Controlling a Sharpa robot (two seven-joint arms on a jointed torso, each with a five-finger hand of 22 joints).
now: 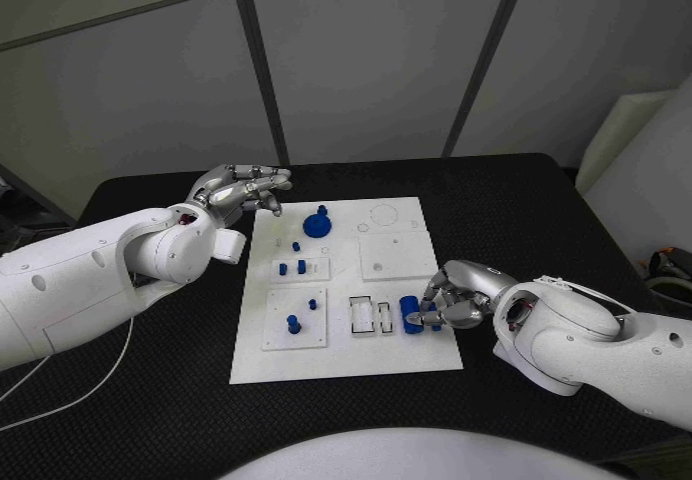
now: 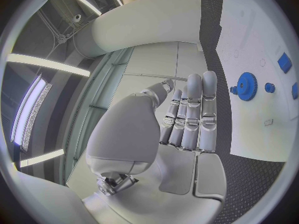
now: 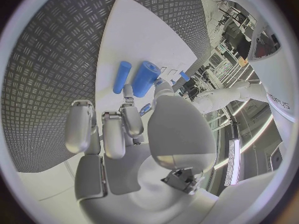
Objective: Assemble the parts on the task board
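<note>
The white task board [image 1: 346, 350] lies in the middle of the black table. My right hand [image 1: 459, 298] rests at the board's right edge. Its thumb and a fingertip [image 3: 127, 91] flank the end of a thick blue cylinder [image 3: 144, 78] lying on the board, and seem to pinch it. A thinner blue cylinder [image 3: 121, 77] lies beside it. In the head view the thick cylinder [image 1: 411, 314] sits next to two empty slots [image 1: 371, 316]. My left hand [image 1: 240, 188] hovers off the board's far left corner, fingers straight and holding nothing. A blue gear [image 1: 317, 222] stands near it.
Small blue pegs [image 1: 293, 323] stand in the left-hand blocks of the board. A square plate [image 1: 395, 256] sits on the board's right half. A pale cable [image 1: 87, 380] trails over the table at the left. The left wrist view shows the gear [image 2: 247, 86] and a peg [image 2: 269, 87].
</note>
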